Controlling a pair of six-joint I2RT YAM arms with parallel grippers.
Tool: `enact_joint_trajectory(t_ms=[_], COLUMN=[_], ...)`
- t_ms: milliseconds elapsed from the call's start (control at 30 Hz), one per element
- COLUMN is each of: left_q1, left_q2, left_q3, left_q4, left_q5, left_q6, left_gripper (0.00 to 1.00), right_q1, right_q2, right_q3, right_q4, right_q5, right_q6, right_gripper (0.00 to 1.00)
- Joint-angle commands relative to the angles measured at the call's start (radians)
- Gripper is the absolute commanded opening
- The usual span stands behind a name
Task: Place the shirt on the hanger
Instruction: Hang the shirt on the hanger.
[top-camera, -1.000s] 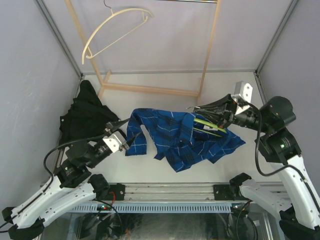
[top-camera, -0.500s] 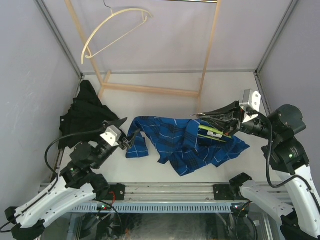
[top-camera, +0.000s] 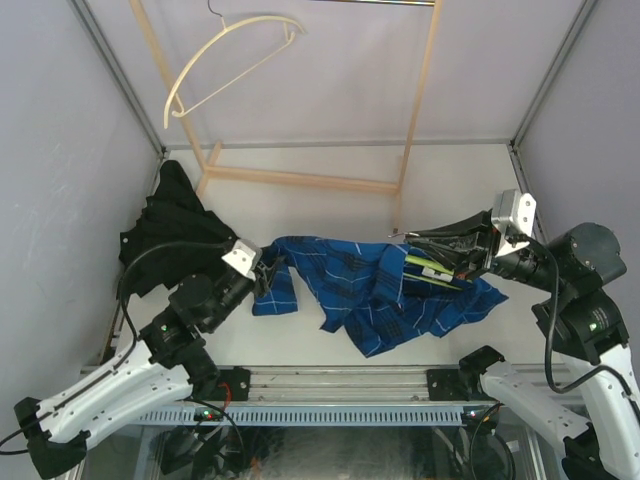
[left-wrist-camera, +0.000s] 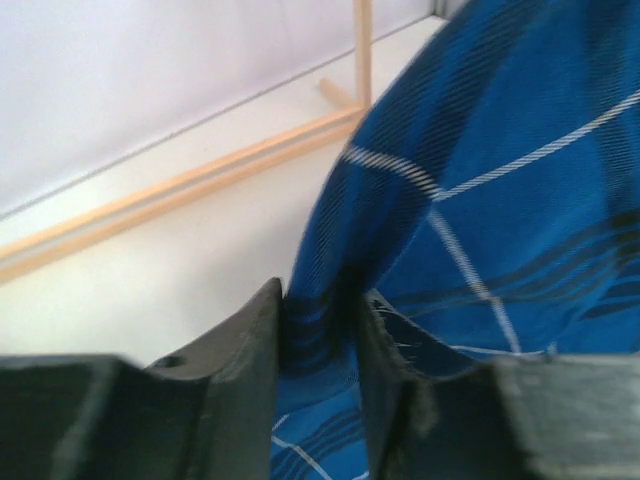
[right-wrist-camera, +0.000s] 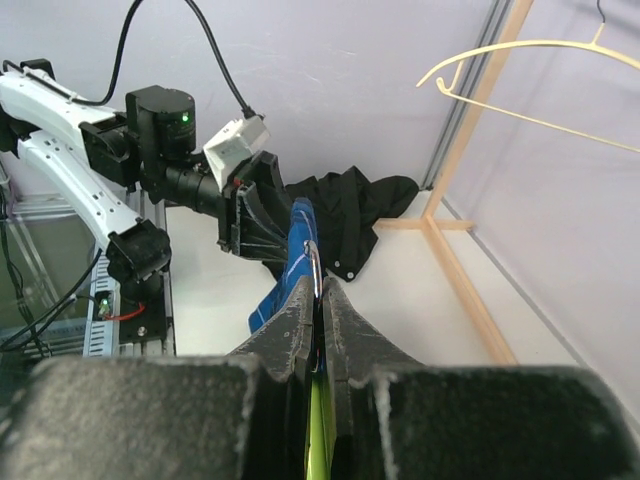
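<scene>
The left gripper is closing on a fold at the left end of the shirt, which lies crumpled mid-table. The right gripper is pressed together on the hanger, whose green arms show against the shirt's right side. A black garment is heaped beside the left arm. Behind stands a wooden rack carrying a cream hanger. The table is white and the walls are pale grey

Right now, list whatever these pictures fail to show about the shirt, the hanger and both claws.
Lime-green hanger: top view, mostly buried in the plaid shirt; the right claw covers its neck in the right wrist view.
Left claw: left wrist view, blurred; grip on the fold unclear.
Shirt collar: hidden in the crumple, every view.
</scene>
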Motion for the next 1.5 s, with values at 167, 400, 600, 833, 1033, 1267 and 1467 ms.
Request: enact_joint_trajectory(t_ms=[167, 400, 600, 833, 1033, 1267, 1467], left_q1=[0.004, 0.083, 0.172, 0.244, 0.303, 0.419, 0.426], left_q2=[-0.025, -0.02, -0.036, -0.021, -0.011, -0.002, -0.022], left_q3=[-0.002, 0.052, 0.063, 0.095, 0.104, 0.111, 0.09], left_q4=[-0.014, -0.085, -0.139, -0.183, -0.193, -0.203, -0.145], left_q5=[-0.227, -0.342, -0.367, -0.367, -0.357, -0.247, -0.056], left_q6=[-0.056, -0.035, -0.036, 0.007, 0.005, -0.046, -0.014], left_gripper=[0.02, 0.0, 0.0, 0.0, 0.0, 0.0, 0.17], right_q1=[0.002, 0.001, 0.002, 0.001, 0.0, 0.0, 0.001], right_q2=[-0.025, -0.058, -0.065, -0.066, -0.066, -0.063, -0.048], right_q3=[0.005, -0.011, -0.014, -0.015, -0.016, -0.02, -0.02], right_q4=[0.071, 0.065, 0.051, 0.048, 0.038, 0.066, 0.079], right_q5=[0.034, 0.083, 0.091, 0.086, 0.095, 0.094, 0.081], right_q6=[-0.009, -0.02, -0.029, -0.031, -0.036, -0.023, -0.014], right_gripper=[0.0, 0.0, 0.0, 0.0, 0.0, 0.0, 0.0])
